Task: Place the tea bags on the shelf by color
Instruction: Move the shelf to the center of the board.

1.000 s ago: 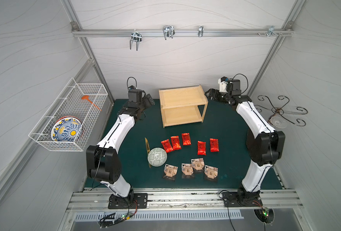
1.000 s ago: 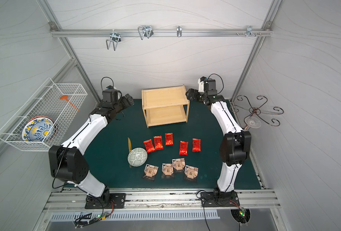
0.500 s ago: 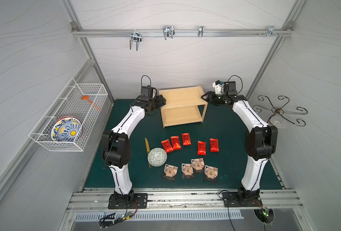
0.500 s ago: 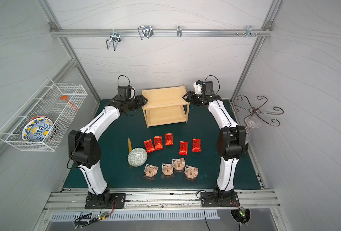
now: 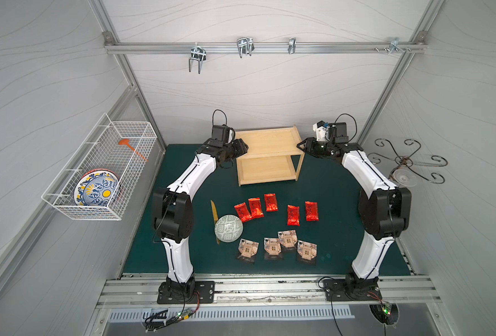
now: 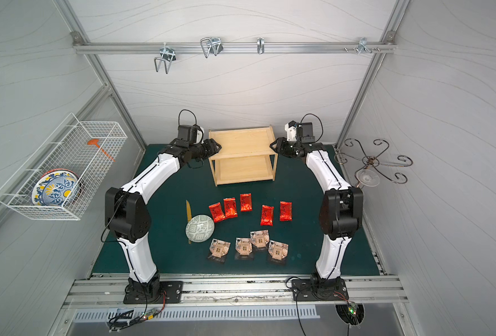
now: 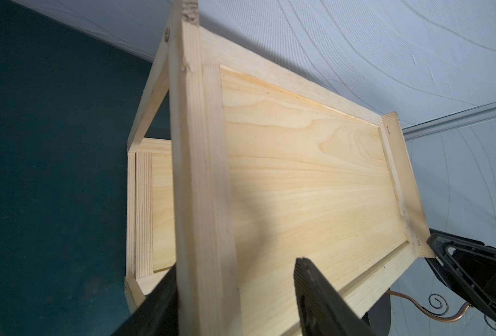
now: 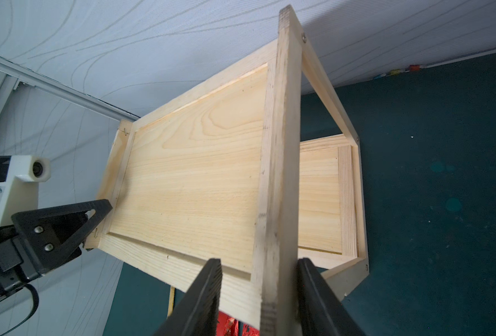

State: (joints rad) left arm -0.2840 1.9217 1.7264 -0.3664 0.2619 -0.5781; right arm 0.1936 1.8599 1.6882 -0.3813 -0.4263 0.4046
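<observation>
The pale wooden shelf stands at the back of the green mat, both tiers bare. My left gripper is open astride the top tier's left end rail; one finger touches its outer face and the other hangs apart over the board. My right gripper is open astride the right end rail in the same way. Several red tea bags lie in a row mid-mat. Several black-edged tea bags lie nearer the front.
A green-patterned bowl rests left of the red packets, over a thin yellow stick. A white wire basket holding a plate hangs on the left wall. A curled metal hook stand is at the right wall.
The left arm swung inward to the shelf's left end; the right gripper was already at the right end. Both grippers' jaws have narrowed around the top tier's end rails.
</observation>
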